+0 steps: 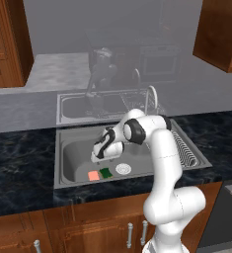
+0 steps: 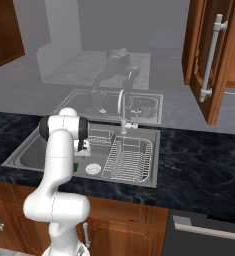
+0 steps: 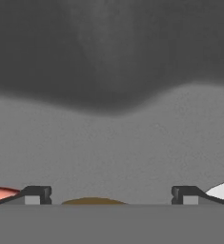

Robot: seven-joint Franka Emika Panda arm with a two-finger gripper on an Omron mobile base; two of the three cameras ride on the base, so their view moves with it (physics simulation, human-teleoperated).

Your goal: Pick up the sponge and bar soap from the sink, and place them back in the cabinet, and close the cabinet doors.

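While our gripper hangs wide open and holds nothing, it sits low over the sink. We see the sponge touching the soap on the sink floor.

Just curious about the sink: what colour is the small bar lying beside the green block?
Salmon pink. The bar soap shows best in the left base view.

arm: glossy white rounded links | joints: dark bands | finger tips: small, dark
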